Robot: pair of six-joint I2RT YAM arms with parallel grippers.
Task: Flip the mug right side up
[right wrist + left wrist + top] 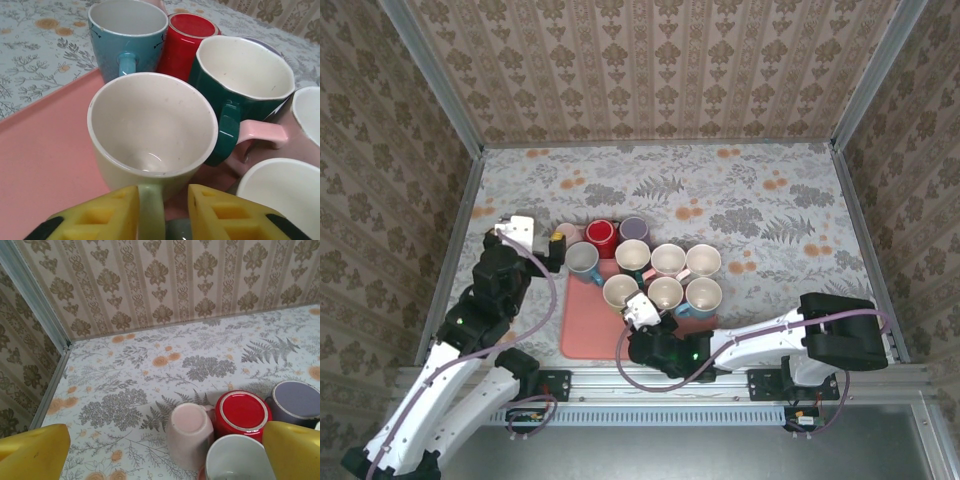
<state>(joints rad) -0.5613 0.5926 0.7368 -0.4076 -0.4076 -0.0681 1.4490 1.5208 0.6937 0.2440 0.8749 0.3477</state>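
Right wrist; upright cream mug point(152, 135), handle between jaws

Tray point(585, 330) lies at the near edge of the table point(770, 200). Two rows of mugs point(666, 292) stand on the tray's far half; further mugs point(602, 238) stand just behind it.

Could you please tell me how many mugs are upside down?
3, in a back row: pink mug left, red mug middle, purple mug right. None seems hidden.
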